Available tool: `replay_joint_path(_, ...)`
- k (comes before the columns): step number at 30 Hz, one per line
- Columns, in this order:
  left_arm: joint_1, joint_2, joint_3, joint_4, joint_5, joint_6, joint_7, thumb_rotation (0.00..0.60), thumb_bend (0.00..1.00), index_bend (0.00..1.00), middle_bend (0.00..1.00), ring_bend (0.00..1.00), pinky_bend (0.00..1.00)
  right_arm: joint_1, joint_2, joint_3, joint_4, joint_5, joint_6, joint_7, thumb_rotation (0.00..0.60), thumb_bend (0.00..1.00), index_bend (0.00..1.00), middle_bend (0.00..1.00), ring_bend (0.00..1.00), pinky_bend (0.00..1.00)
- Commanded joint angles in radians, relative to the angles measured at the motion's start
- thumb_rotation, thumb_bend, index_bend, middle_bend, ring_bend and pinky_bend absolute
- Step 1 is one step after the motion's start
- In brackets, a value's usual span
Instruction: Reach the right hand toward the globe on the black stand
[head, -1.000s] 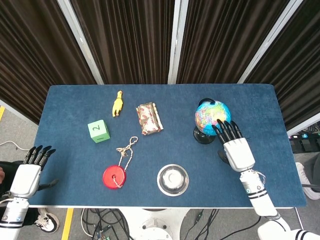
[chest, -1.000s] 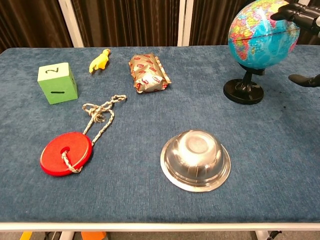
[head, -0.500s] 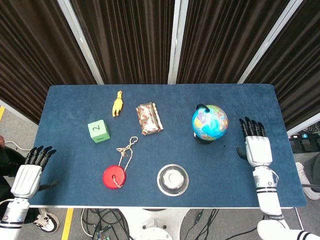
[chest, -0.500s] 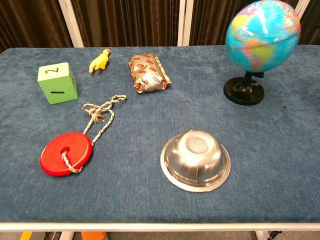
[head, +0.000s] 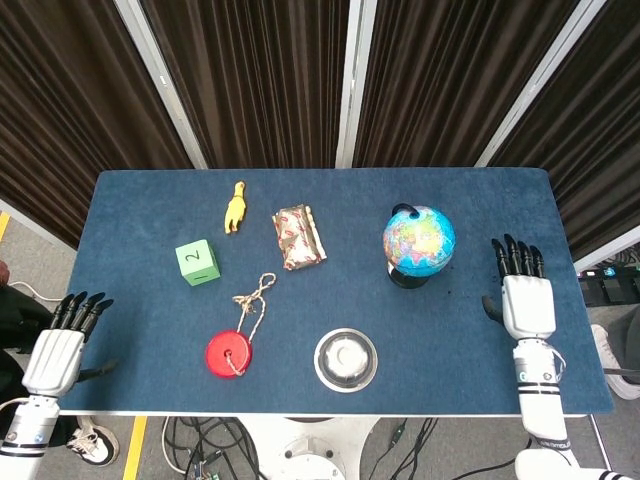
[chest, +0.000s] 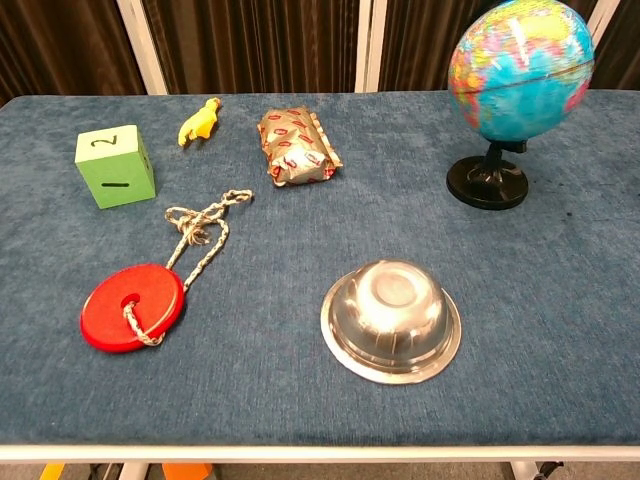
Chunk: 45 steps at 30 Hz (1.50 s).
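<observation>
The globe (head: 419, 240) stands upright on its black stand (head: 408, 274) at the right side of the blue table; the chest view shows the globe (chest: 520, 68) and its stand (chest: 487, 183) at top right. My right hand (head: 525, 291) lies flat and open near the table's right edge, well to the right of the globe and apart from it, holding nothing. My left hand (head: 61, 341) hangs open off the table's left edge, fingers spread. Neither hand appears in the chest view.
A steel bowl (head: 346, 359) sits upside down near the front edge. A red disc on a rope (head: 230, 352), a green cube (head: 197, 261), a yellow toy figure (head: 235, 206) and a foil snack packet (head: 299, 237) lie left of the globe.
My right hand has drawn back from the globe to the right, leaving the chest view. The globe was set spinning and is still turning. The left hand stayed put.
</observation>
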Motion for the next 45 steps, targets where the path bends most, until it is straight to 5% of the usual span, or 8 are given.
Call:
replay_joint_path(1,0.001,0.000,0.000,0.001,0.000,0.000,-0.001,0.600,0.00,0.15,0.09,0.02,0.05,-0.006,-0.008,-0.071,0.040,-0.187,0.060,0.078,0.600,0.19,0.00,0.00,0.00,0.00)
replay_joint_path(8,0.001,0.000,0.000,0.003,0.002,0.004,-0.004,0.600,0.00,0.15,0.09,0.02,0.05,0.021,-0.007,-0.139,0.099,-0.367,0.058,0.153,0.600,0.20,0.00,0.00,0.00,0.00)
replay_joint_path(22,0.002,-0.001,0.001,0.007,0.002,0.003,-0.010,0.600,0.00,0.15,0.09,0.02,0.05,0.046,0.001,-0.121,0.090,-0.297,-0.038,0.135,0.600,0.20,0.00,0.00,0.00,0.00)
replay_joint_path(37,0.000,0.001,0.002,-0.001,0.004,0.000,0.000,0.600,0.00,0.15,0.09,0.02,0.05,-0.019,-0.014,0.027,-0.033,0.212,-0.037,-0.035,0.600,0.19,0.00,0.00,0.00,0.00)
replay_joint_path(40,0.000,0.001,0.001,-0.003,0.004,0.001,0.002,0.600,0.00,0.15,0.09,0.02,0.05,-0.015,-0.006,0.008,-0.026,0.161,-0.030,-0.030,0.600,0.20,0.00,0.00,0.00,0.00)
replay_joint_path(45,0.000,-0.001,0.002,-0.003,0.003,-0.002,0.004,0.600,0.00,0.15,0.09,0.02,0.05,0.000,-0.011,-0.063,0.040,-0.113,0.012,0.082,0.600,0.23,0.00,0.00,0.00,0.00)
